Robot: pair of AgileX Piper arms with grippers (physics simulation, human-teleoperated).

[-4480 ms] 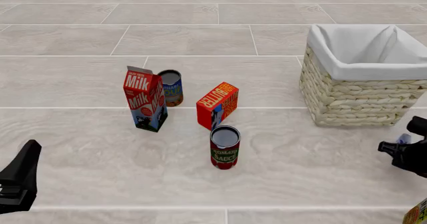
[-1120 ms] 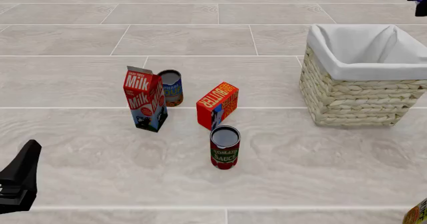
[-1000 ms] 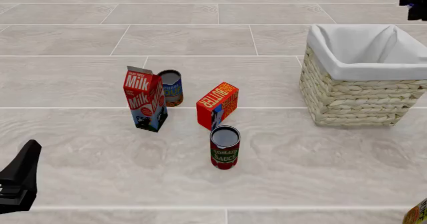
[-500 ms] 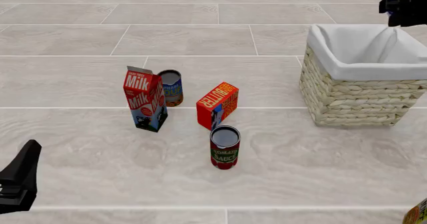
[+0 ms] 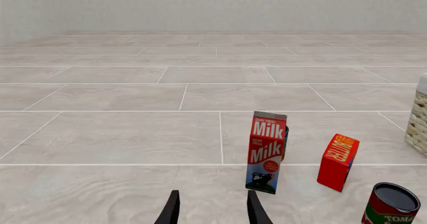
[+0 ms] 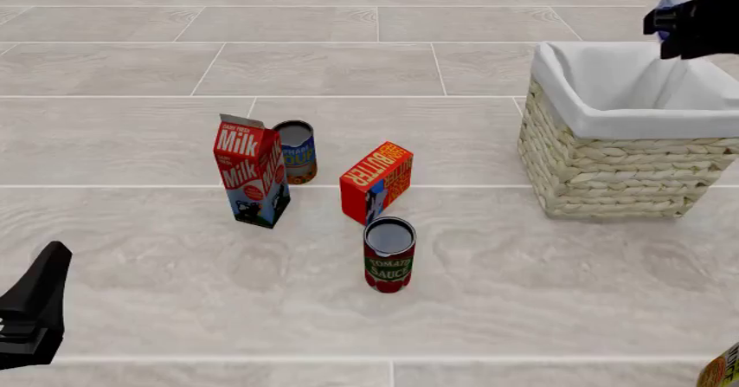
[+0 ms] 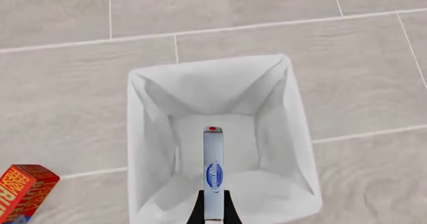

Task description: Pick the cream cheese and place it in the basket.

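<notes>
My right gripper is shut on the cream cheese, a thin blue and white box seen edge-on in the right wrist view. A sliver of it shows in the front view. It hangs high over the basket, a pale wicker basket with a white cloth lining, above its open mouth. The basket holds nothing. My left gripper is open and empty, low at the near left of the floor, far from the basket.
A milk carton, a blue can behind it, an orange-red butter box and a tomato sauce can stand mid-floor. Another item's corner shows at the near right edge.
My right gripper lifted the cream cheese from the near right floor and carried it up and back. Over the last second it moved left and down over the basket. The left arm stayed still.
</notes>
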